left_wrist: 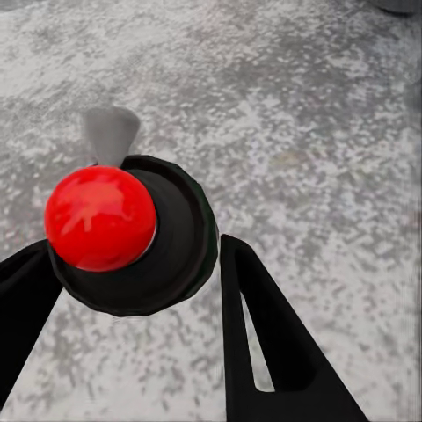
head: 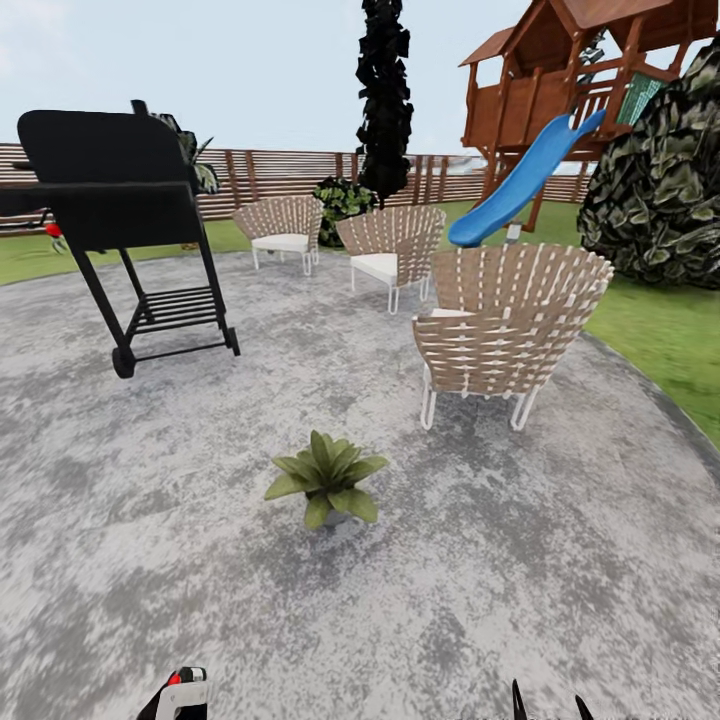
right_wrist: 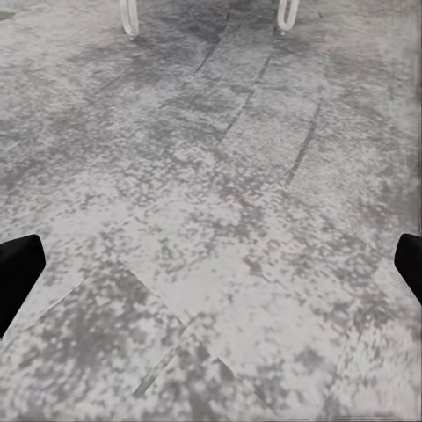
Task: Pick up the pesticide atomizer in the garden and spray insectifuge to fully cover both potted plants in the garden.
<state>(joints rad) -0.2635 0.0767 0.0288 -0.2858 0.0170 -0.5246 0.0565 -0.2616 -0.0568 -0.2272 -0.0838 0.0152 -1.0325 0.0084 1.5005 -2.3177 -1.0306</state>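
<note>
Pesticide atomizer (left_wrist: 132, 233) already picked up, squeezed between the fingers of the left gripper (left_wrist: 141, 290), red cap facing the wrist camera. Right gripper (right_wrist: 211, 264) spread wide, holding nothing, over bare stone. One potted plant (head: 325, 485) sitting on the round patio (head: 150, 480) just ahead, likely not sprayed yet. Second plant not spotted. Nothing between robot and plant. Woven chair (head: 505, 330) off to the right, black grill (head: 120, 200) to the left, blue slide (head: 525, 180) and fence (head: 290, 175) far back.
</note>
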